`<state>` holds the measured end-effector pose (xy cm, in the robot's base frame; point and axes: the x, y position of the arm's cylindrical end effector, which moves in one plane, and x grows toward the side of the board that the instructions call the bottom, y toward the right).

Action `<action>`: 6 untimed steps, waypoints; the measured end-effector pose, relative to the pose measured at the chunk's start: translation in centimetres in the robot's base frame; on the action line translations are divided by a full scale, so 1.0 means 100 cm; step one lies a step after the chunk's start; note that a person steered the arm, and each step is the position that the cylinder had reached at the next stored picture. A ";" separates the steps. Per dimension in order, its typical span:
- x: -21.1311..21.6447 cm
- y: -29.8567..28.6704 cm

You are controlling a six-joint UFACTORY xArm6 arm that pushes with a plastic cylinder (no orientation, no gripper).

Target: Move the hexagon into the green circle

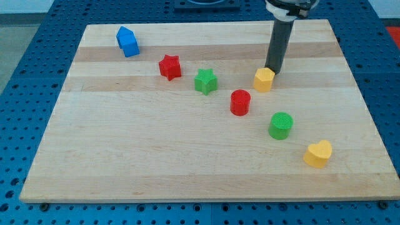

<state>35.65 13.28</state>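
The yellow hexagon (264,79) sits on the wooden board right of centre, toward the view's top. My tip (273,69) rests just above and to the right of it, touching or almost touching its upper right edge. The green circle (280,125) stands lower, below and slightly right of the hexagon. The red circle (240,102) lies between them, off to the left of the straight line from hexagon to green circle.
A green star (205,81) and a red star (170,67) lie left of the hexagon. A blue house-shaped block (128,42) is at the top left. A yellow heart (318,153) is at the lower right, near the board's (125,156) right edge.
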 end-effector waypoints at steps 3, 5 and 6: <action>0.001 -0.039; 0.048 -0.016; 0.067 -0.004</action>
